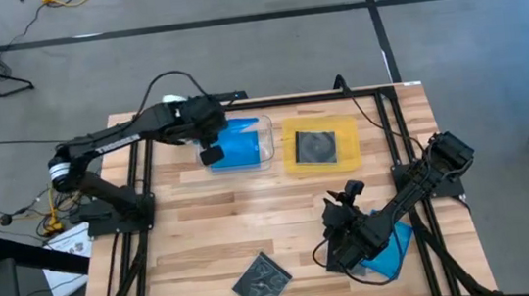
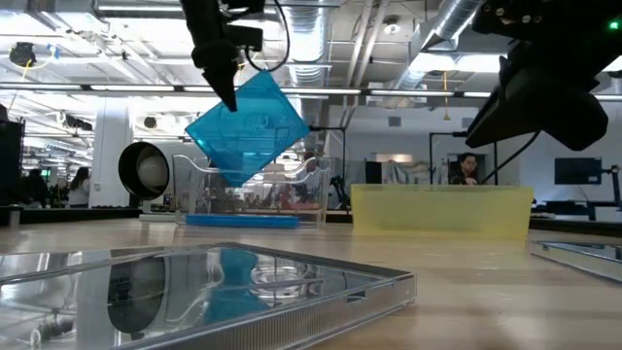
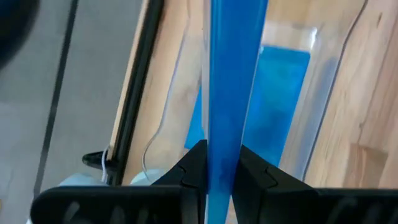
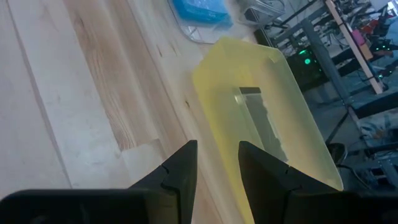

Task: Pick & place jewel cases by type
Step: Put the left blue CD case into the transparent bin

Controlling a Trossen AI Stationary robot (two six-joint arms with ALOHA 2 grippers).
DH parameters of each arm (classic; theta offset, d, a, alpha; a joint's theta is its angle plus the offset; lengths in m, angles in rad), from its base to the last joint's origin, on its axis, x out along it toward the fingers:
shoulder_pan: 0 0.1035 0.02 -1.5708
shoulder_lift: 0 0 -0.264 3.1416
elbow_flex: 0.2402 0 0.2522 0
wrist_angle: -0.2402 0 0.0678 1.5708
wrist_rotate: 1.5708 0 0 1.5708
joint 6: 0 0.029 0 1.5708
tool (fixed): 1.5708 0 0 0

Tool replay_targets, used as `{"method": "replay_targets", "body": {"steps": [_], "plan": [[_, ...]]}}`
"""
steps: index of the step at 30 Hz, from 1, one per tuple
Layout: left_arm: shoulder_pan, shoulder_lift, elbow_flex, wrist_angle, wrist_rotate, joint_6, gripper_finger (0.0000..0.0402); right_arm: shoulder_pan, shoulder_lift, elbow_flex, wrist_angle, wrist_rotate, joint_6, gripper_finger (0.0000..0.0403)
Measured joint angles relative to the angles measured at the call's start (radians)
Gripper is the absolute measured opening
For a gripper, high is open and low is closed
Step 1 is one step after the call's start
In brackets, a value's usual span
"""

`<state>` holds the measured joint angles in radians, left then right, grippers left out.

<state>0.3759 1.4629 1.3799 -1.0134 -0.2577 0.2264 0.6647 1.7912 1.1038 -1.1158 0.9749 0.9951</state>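
Left end effector (image 2: 229, 95) is clamped on a blue jewel case (image 2: 248, 126), hanging tilted over the clear tray (image 1: 266, 148); next — lower and release; right end effector (image 4: 217, 163), empty, slightly parted, waits near the yellow tray (image 4: 261, 124).

Our left arm reaches from its base at the table's left edge across to the far middle, elbow bent, wrist turned downward. Our left gripper (image 1: 212, 153) hangs above the table surface, its two dark fingers (image 3: 193, 165) pressed tight on a thin blue jewel case (image 2: 248, 126), which tilts on edge between them. Our right arm comes in from the right edge, folded low toward the near right part of the table. Our right gripper (image 4: 216, 163) points out across the table, its fingers a narrow gap apart with nothing between them.
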Motion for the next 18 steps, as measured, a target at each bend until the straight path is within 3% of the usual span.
{"method": "replay_targets", "body": {"steps": [12,18], "plan": [[-0.003,0.146,0.220,-0.225,0.017,0.063,0.0039,0.000,0.000,0.000,-0.007,-0.003,0.000,0.0111],[-0.003,0.159,0.248,-0.260,0.039,0.114,0.0039,0.000,0.000,0.000,-0.007,-0.003,0.000,0.0111]]}}
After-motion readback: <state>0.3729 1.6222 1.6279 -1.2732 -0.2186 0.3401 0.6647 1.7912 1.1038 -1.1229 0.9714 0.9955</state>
